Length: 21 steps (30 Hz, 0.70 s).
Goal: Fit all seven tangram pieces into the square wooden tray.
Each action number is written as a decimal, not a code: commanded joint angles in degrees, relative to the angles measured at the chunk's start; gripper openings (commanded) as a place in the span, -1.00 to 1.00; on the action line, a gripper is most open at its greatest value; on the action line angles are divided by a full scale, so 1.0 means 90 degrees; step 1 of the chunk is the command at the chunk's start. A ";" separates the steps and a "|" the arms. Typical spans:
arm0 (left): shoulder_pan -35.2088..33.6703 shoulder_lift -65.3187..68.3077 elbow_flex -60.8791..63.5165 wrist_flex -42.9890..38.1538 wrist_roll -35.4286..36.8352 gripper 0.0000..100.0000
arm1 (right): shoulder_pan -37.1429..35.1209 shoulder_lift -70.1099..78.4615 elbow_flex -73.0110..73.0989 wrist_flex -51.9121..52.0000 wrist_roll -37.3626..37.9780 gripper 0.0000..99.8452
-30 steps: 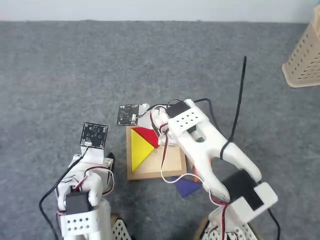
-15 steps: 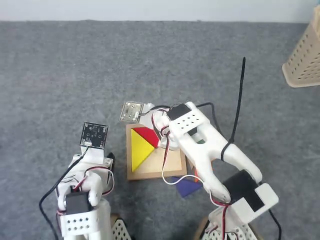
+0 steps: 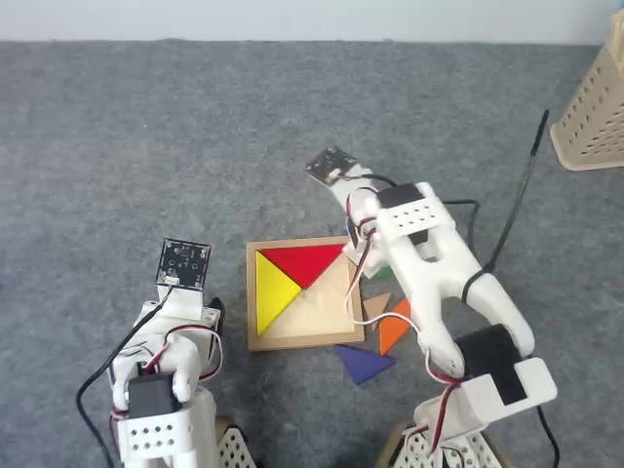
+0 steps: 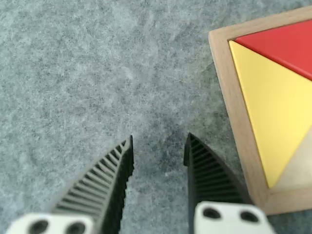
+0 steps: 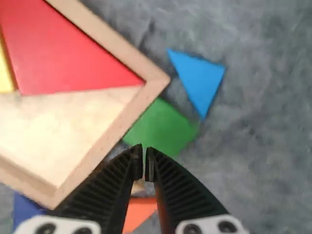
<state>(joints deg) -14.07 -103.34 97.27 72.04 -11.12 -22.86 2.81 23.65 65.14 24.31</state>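
Grey carpeting (image 3: 146, 127) is covering the counter (image 3: 556, 244), a pale wall (image 3: 292, 18) is bordering its far edge, and a beige perforated basket (image 3: 597, 102) is standing at its far-right corner.

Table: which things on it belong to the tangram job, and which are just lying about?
Job: tray, red triangle, yellow triangle, blue triangle, green square, tan piece, orange piece, purple piece.
Lying about: basket.

High view: fixed overhead, facing steeply down across the table (image 3: 146, 127). Wrist views: close, facing down (near the surface). All three share the wooden tray (image 3: 251, 292) and red triangle (image 3: 302, 261).
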 commanded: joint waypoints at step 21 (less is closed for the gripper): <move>0.0010 -0.0039 -0.0073 0.0029 -0.0029 -0.66 | -0.0161 -0.2115 0.1934 0.0366 -0.1426 -0.98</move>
<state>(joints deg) -14.07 -103.34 97.27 72.04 -11.12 -22.33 -13.01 40.88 69.80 14.99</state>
